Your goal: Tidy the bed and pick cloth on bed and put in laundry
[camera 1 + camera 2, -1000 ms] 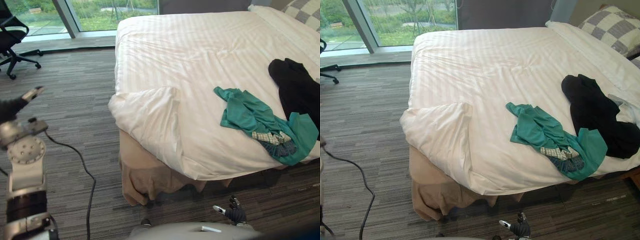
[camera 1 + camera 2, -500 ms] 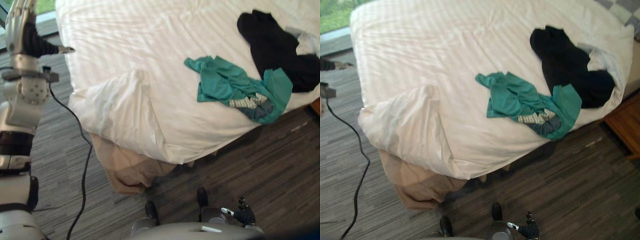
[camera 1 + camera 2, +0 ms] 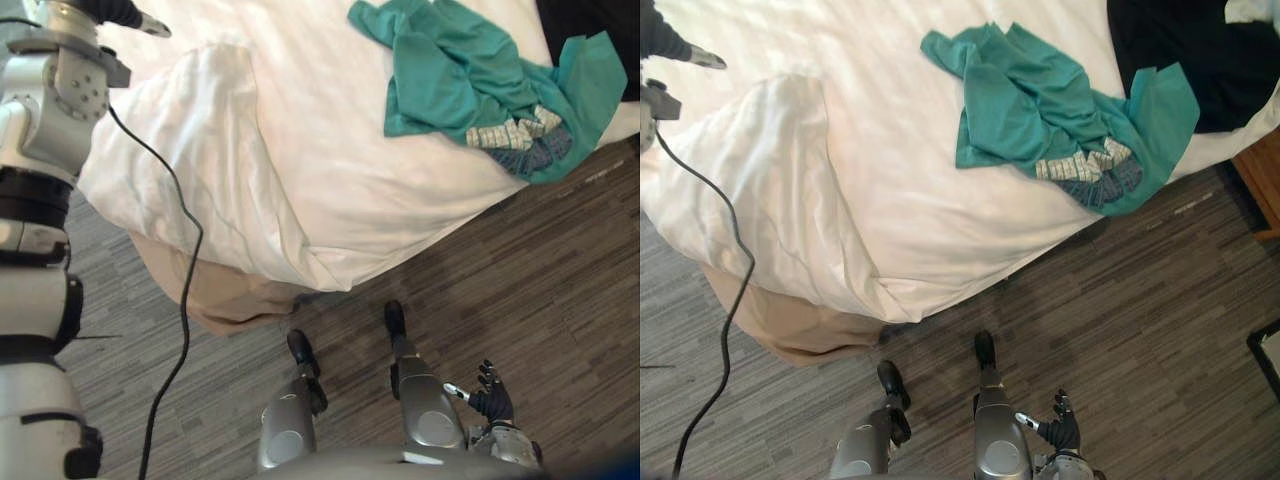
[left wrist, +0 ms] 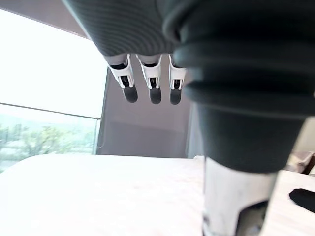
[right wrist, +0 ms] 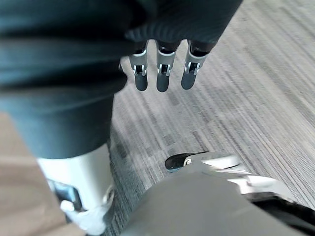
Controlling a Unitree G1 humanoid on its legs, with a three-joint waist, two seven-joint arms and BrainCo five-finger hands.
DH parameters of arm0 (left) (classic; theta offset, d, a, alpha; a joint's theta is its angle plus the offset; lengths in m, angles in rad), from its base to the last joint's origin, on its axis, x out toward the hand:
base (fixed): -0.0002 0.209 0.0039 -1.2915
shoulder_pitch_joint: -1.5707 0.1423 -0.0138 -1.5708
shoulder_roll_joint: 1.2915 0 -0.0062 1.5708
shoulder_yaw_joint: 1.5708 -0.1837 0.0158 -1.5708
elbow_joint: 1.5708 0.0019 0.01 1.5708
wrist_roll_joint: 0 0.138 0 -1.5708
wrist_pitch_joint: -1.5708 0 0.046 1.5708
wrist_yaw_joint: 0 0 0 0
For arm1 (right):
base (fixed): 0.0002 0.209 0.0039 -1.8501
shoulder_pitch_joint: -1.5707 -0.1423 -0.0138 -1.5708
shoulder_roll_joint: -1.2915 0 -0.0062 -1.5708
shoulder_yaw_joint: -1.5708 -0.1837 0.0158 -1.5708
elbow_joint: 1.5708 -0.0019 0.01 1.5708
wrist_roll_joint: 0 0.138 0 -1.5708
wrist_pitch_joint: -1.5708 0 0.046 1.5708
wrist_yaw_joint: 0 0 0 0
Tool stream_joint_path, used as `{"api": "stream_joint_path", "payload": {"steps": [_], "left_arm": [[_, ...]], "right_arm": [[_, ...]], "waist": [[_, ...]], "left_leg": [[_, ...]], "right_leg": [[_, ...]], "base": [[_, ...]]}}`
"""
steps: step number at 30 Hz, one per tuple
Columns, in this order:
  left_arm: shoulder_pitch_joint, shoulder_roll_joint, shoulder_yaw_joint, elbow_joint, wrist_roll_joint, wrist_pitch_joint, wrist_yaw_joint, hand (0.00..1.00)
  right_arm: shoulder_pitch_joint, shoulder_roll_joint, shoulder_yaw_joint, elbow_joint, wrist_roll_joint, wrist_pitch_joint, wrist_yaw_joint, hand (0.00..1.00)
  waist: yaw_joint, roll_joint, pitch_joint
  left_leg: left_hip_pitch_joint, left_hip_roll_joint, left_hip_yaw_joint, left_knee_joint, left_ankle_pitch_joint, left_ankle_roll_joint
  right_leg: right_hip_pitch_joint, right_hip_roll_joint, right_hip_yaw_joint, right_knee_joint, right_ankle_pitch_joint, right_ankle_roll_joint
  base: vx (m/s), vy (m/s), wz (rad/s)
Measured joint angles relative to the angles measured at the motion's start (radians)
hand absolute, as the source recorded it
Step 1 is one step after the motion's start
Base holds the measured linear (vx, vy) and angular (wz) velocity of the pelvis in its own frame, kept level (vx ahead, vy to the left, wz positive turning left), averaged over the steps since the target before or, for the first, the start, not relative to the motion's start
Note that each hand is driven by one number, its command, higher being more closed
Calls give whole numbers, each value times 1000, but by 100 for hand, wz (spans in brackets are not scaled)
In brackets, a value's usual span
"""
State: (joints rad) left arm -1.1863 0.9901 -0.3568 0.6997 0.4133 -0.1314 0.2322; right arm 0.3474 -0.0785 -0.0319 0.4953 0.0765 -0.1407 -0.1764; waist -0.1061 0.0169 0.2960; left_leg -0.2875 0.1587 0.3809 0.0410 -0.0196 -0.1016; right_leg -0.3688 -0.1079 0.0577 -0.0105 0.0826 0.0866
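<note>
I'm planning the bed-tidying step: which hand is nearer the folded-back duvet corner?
Left. The left hand is up beside the folded-back duvet corner; the right hand hangs low over the floor, well away from it.

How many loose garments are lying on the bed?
2: a teal shirt at the bed edge, a black garment beside it, partly out of frame; more may lie beyond.
</note>
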Motion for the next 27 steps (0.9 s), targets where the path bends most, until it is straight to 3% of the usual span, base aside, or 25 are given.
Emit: {"api": "stream_joint_path", "payload": {"steps": [6,8,10,11,16,21,27], "left_arm": [[-93,-75,-27,120,75,38,-37,0],[-95,-103,-27,161,98,53,-59,0],[-96,-125,-27,163,129,58,-73,0],[-96,-142,-24,165,130,57,-78,100],[-92,-176,16,163,105,35,-120,100],[-91,-132,-5,115,-39,9,-195,100],[-5,-3,-212,-130,-130,-35,-294,100]], "right_arm": [[-66,1,2,1,51,-10,-25,0],[-107,25,7,2,74,-13,-29,0],[-121,46,29,-2,86,-21,-30,0],[-125,47,30,-7,94,-26,-28,0],[-151,49,31,13,100,-26,-33,0],[-191,35,39,60,99,-16,-25,0],[-196,23,47,92,97,-3,9,0]], "waist": [[12,-24,44],[19,-43,66],[23,-44,66],[28,-45,67],[39,-49,73],[37,-49,72],[40,-49,63]], "left_leg": [[-84,4,1,-3,31,10],[-106,5,17,-1,40,10],[-137,6,16,-3,50,11],[-151,5,17,-2,54,13],[-159,9,15,-9,59,11],[-175,11,6,-66,113,8],[-136,12,-9,-74,126,7]], "right_leg": [[-85,3,1,-4,60,12],[-108,4,10,-13,81,14],[-136,4,10,-21,99,16],[-148,3,12,-26,106,18],[-158,6,12,-26,108,20],[-183,18,13,-50,136,23],[-126,17,7,-68,136,23]], "base": [[-87,-27,0],[-82,-9,-9],[-83,-15,2],[-60,-12,0],[-41,-19,0],[-38,-27,5],[-18,-20,7]]}}
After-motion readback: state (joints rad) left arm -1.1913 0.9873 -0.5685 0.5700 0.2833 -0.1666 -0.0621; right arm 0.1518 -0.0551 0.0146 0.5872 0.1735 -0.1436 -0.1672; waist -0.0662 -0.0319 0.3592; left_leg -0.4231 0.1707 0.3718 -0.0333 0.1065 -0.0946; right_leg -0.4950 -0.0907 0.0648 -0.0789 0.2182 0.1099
